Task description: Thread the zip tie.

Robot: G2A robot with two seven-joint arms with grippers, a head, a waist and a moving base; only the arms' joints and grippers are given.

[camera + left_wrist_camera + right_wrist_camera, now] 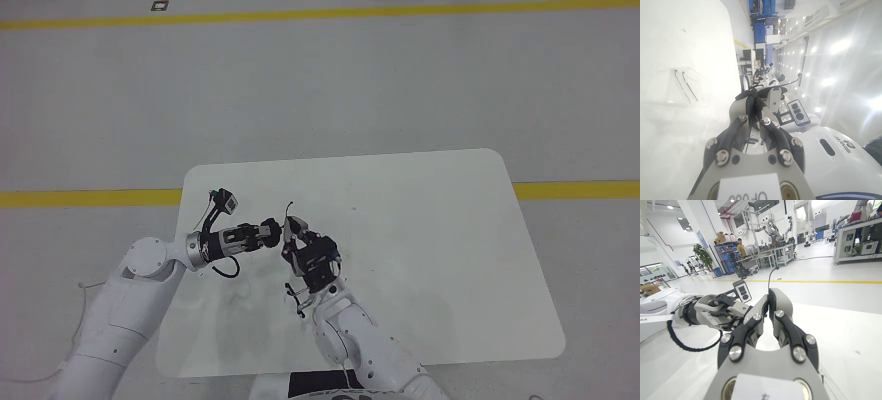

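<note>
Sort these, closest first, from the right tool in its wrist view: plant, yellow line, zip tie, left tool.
1. zip tie, pinched in the right tool.
2. left tool, close alongside.
3. yellow line, floor beyond.
4. plant, far back.

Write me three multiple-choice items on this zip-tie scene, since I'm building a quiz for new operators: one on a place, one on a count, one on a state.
1. Where do the spare ties lie?
A. in a clear tray on the table
B. on the floor
C. on a shelf

2. How many spare ties are there?
A. one
B. two
C. five

3. How is the right gripper?
A. wide open, empty
B. shut on the zip tie
C. shut on the tray

Key: 1 A, the left wrist view shows them inside the tray. 2 B, two black strands lie side by side. 3 B, the tie's head stands above the closed fingers.
</note>
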